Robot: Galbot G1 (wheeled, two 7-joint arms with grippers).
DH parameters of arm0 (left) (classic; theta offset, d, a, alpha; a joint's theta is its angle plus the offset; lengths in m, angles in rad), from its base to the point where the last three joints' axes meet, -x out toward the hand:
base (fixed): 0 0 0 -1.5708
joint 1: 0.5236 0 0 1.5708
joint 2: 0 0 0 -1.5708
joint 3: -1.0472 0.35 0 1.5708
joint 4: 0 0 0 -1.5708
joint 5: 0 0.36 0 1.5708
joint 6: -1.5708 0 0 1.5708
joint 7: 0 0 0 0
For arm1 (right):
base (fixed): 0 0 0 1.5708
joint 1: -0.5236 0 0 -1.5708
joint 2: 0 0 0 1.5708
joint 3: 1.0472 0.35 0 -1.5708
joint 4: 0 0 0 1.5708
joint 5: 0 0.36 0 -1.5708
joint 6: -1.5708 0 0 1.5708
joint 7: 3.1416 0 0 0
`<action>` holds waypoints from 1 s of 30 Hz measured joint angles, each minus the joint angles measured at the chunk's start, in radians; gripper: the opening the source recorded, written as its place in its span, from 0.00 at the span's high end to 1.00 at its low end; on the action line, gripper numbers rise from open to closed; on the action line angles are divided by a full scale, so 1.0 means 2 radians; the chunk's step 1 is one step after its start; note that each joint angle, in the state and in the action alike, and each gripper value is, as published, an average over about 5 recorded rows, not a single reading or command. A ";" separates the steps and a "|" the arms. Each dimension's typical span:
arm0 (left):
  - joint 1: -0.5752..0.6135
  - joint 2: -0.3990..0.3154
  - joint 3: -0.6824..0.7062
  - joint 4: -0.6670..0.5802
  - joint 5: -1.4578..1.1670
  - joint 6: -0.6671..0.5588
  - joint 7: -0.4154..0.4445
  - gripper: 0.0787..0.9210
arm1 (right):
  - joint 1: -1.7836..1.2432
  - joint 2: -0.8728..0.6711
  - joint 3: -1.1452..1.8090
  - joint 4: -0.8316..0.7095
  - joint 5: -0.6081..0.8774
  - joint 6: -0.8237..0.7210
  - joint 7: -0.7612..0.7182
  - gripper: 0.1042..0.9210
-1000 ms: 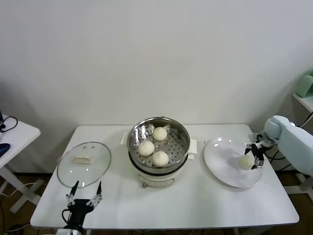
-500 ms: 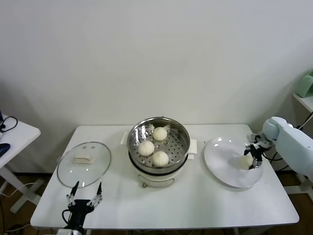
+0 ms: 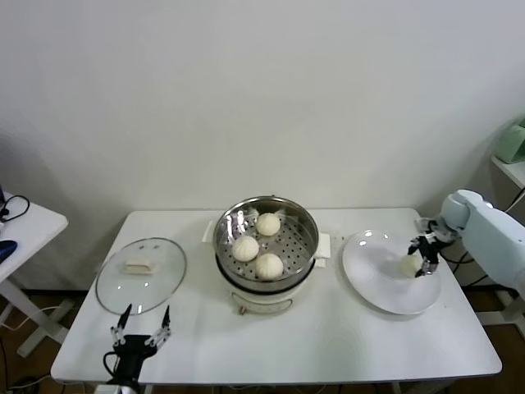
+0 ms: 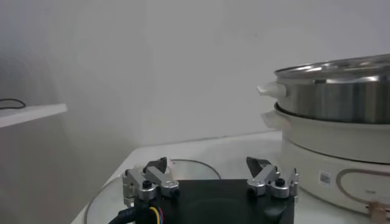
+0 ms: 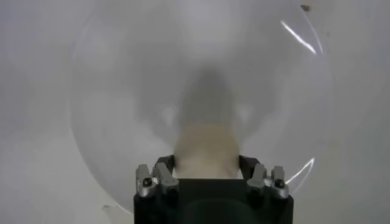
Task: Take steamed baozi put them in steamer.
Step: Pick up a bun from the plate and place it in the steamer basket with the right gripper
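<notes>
I see my right hand clamped on the last baozi over the plate, left hand spread wide, idle.

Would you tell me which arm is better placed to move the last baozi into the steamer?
Right: the right gripper is closed on the baozi over the plate; the left gripper sits open beyond the steamer.
</notes>
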 measured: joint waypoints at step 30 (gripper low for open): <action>-0.009 -0.011 0.053 -0.045 0.009 0.013 -0.008 0.12 | 0.350 0.094 -0.413 0.156 0.520 -0.142 0.038 0.27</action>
